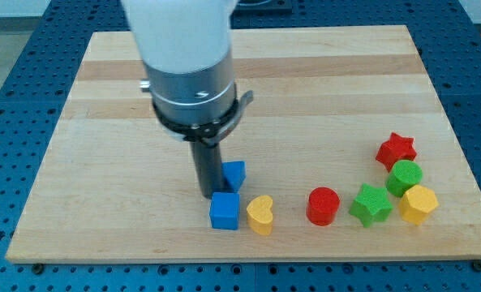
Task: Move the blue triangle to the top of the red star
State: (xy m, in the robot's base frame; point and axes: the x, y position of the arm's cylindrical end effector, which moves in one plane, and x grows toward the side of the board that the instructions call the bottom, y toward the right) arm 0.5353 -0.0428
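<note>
The blue triangle lies near the board's bottom middle, partly hidden behind my rod. My tip touches the triangle's left side and stands just behind the blue cube. The red star lies far off at the view's right, above the green cylinder. The space above the red star holds only bare board.
A yellow heart lies right of the blue cube. A red cylinder, a green star and a yellow hexagon lie in a row at the bottom right. The wooden board rests on a blue perforated table.
</note>
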